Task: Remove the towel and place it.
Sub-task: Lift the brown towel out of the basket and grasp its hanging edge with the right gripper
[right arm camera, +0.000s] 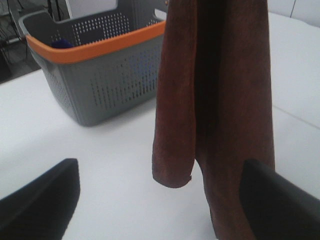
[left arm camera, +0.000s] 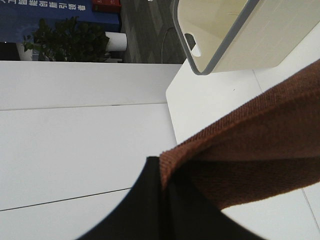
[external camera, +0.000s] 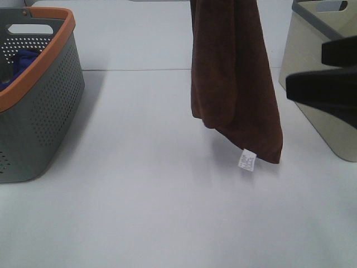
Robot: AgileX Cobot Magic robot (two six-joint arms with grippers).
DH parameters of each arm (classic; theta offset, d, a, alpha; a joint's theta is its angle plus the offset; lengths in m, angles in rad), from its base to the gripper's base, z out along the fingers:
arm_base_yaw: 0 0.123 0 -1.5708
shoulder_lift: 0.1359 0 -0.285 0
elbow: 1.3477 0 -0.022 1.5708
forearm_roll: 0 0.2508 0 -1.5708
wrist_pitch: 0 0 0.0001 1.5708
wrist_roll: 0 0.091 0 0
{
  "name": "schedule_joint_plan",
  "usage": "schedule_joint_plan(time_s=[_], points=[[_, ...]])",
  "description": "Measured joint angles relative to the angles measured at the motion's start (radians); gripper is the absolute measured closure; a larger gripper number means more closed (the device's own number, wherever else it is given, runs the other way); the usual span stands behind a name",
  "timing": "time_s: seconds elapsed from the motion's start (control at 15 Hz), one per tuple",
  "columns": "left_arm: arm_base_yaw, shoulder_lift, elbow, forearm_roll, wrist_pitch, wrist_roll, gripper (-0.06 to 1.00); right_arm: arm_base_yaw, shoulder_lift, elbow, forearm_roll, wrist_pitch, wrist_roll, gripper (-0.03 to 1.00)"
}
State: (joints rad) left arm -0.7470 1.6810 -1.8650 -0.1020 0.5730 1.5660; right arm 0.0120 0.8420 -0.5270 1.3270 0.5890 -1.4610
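towel (external camera: 234,84) hangs at upper centre of the high view. left gripper (left arm camera: 165,172) jaws are clenched on a hemmed edge, so it drapes free, white tag (external camera: 246,161) low near the desk (external camera: 139,212). right gripper (external camera: 305,68) jaws are released, facing it from the right edge, likely for a second grip.

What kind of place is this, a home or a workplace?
Probably a lab or office rather than a home: a large plain white table, and beyond it a blue printed banner and a potted plant.
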Motion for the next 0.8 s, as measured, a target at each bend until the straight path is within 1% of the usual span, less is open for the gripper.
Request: schedule_joint_plan(time_s=[0.07, 0.13, 0.2, 0.27, 0.33, 0.47, 0.53, 0.67, 0.8], points=[[-0.005, 0.009, 0.000, -0.001, 0.000, 0.006, 0.94, 0.000, 0.040, 0.000, 0.114, 0.008, -0.086, 0.21], [-0.011, 0.019, 0.000, -0.002, -0.005, 0.007, 0.94, 0.000, 0.079, 0.000, 0.217, 0.039, -0.176, 0.21], [-0.012, 0.024, 0.000, -0.003, -0.006, 0.009, 0.94, 0.000, 0.097, 0.000, 0.251, 0.061, -0.216, 0.21], [-0.013, 0.028, 0.000, -0.008, -0.009, 0.009, 0.94, 0.000, 0.142, 0.000, 0.313, 0.126, -0.278, 0.21], [-0.013, 0.030, 0.000, -0.013, -0.013, 0.009, 0.94, 0.000, 0.185, 0.000, 0.353, 0.211, -0.336, 0.21], [-0.013, 0.029, 0.000, -0.024, -0.028, 0.009, 0.94, 0.000, 0.261, 0.000, 0.392, 0.336, -0.423, 0.21], [-0.013, 0.029, 0.000, -0.030, -0.029, 0.009, 0.94, 0.000, 0.303, 0.000, 0.397, 0.357, -0.457, 0.21], [-0.013, 0.029, 0.000, -0.045, -0.029, 0.009, 0.94, 0.000, 0.404, -0.020, 0.399, 0.363, -0.528, 0.21], [-0.013, 0.029, 0.000, -0.045, -0.029, 0.009, 0.94, 0.000, 0.485, -0.064, 0.399, 0.339, -0.539, 0.21]])
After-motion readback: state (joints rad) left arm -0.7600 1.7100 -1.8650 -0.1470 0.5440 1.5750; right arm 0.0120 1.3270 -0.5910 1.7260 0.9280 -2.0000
